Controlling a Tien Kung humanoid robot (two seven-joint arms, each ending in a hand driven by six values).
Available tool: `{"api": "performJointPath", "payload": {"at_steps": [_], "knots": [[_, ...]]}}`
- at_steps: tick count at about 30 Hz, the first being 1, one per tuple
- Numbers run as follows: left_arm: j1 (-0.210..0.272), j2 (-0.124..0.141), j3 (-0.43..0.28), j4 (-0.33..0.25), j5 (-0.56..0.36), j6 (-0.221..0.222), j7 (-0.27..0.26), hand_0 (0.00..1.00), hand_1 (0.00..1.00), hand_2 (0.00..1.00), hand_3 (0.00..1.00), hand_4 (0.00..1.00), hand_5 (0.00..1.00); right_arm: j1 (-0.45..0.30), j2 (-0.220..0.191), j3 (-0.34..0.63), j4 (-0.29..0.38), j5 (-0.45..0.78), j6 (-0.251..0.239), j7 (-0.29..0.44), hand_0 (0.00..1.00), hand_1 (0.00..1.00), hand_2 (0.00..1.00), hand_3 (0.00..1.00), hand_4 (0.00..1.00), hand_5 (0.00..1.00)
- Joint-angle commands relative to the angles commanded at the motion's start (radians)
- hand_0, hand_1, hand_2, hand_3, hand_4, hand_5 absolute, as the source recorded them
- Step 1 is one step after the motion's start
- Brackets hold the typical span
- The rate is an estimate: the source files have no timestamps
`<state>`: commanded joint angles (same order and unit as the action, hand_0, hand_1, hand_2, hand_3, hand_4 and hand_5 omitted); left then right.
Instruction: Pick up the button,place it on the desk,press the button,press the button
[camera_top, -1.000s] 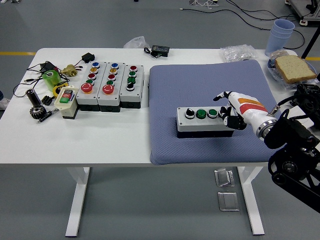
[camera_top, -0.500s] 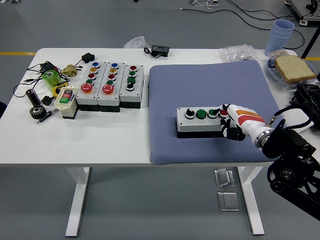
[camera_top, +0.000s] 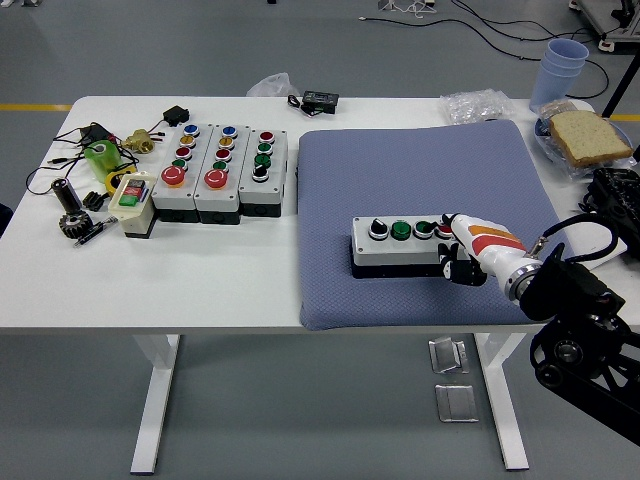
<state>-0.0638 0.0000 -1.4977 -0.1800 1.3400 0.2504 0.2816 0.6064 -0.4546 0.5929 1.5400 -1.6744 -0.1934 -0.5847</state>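
Observation:
A grey button box (camera_top: 392, 248) lies on the blue mat (camera_top: 420, 160), with a black-and-white selector, a green button (camera_top: 401, 230) and a darker button on top. My right hand (camera_top: 451, 250) comes in from the right and rests on the box's right end. Its fingers are curled, the black ones against the box's front right corner. One black fingertip lies on the rightmost button, which is mostly hidden under it. The left arm is not in view.
Three more button boxes (camera_top: 222, 172) stand at the back left beside a small switch box (camera_top: 132, 200), cables and tools. A bag (camera_top: 476, 103), stacked cups (camera_top: 563, 66) and bread (camera_top: 588, 137) sit at the back right.
My right hand has moved down onto the box's right end. The box has shifted slightly left.

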Motion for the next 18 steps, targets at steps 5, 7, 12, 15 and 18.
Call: {"api": "performJointPath", "payload": {"at_steps": [5,7,12,15,18], "knots": [[-0.002,0.000,-0.003,0.000,0.003,-0.001,0.001,0.534,0.421,0.418,0.416,0.258,0.479,-0.011,-0.015,0.074,0.036,-0.022,-0.007,0.002,0.144,0.002,0.241,0.730,0.411,0.002],[-0.002,0.000,-0.003,0.000,0.003,-0.001,0.001,0.534,0.421,0.418,0.416,0.258,0.479,-0.016,-0.022,0.103,0.045,-0.027,-0.009,0.002,0.144,0.002,0.241,0.730,0.411,0.002],[-0.002,0.000,-0.005,0.000,0.004,-0.001,0.001,0.534,0.420,0.418,0.416,0.258,0.480,-0.066,-0.042,0.207,0.046,0.033,-0.100,0.075,0.306,0.131,0.341,0.711,0.601,0.002],[-0.002,0.000,-0.006,0.000,0.003,0.000,0.000,0.534,0.420,0.418,0.416,0.258,0.480,-0.114,-0.046,0.283,0.035,0.139,-0.152,0.165,0.306,0.131,0.341,0.711,0.601,0.002],[-0.002,0.000,-0.007,0.000,0.003,0.000,-0.001,0.534,0.421,0.418,0.416,0.258,0.479,-0.164,-0.048,0.371,0.026,0.262,-0.183,0.283,0.503,0.491,0.595,0.823,0.710,0.318]]}}
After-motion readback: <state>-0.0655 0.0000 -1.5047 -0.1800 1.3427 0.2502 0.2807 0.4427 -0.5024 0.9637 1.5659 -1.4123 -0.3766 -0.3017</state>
